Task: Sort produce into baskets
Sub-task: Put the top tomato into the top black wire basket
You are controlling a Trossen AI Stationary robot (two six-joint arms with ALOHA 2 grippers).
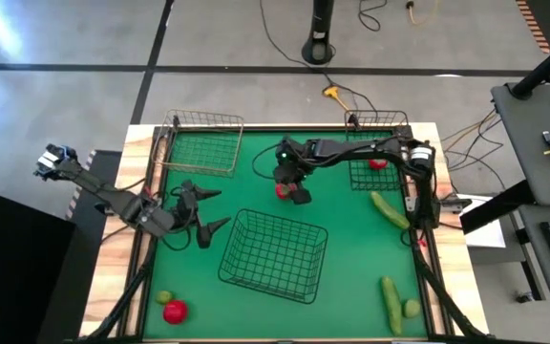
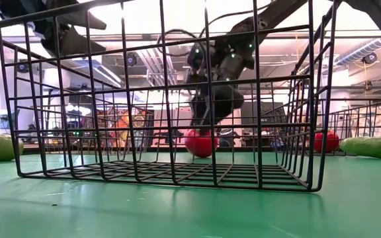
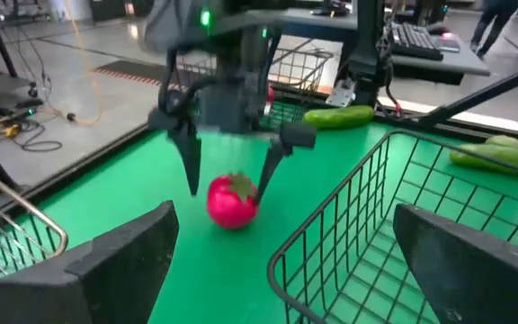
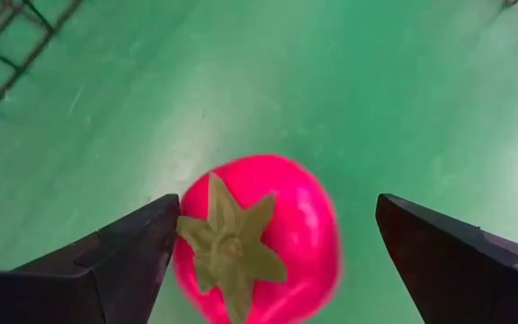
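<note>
A red tomato [image 4: 259, 238] with a green star-shaped stem sits on the green mat [image 1: 256, 191], just beyond the large wire basket [image 1: 275, 253]. My right gripper [image 4: 277, 205] hangs open over it, pointing steeply down, one finger on each side of the tomato [image 3: 232, 200]; I see no touch. My left gripper [image 1: 222, 208] is open above the mat left of the large basket, pointing toward the tomato. A second tomato [image 1: 378, 163] lies in the small far-right basket [image 1: 375, 162]. The far-left basket [image 1: 199, 139] holds nothing.
One cucumber [image 1: 390, 210] lies right of the large basket and another [image 1: 391, 304] at the near right beside a lime [image 1: 412, 308]. At the near left lie a lime [image 1: 164, 297] and a tomato [image 1: 174, 311]. Wooden edges frame the mat.
</note>
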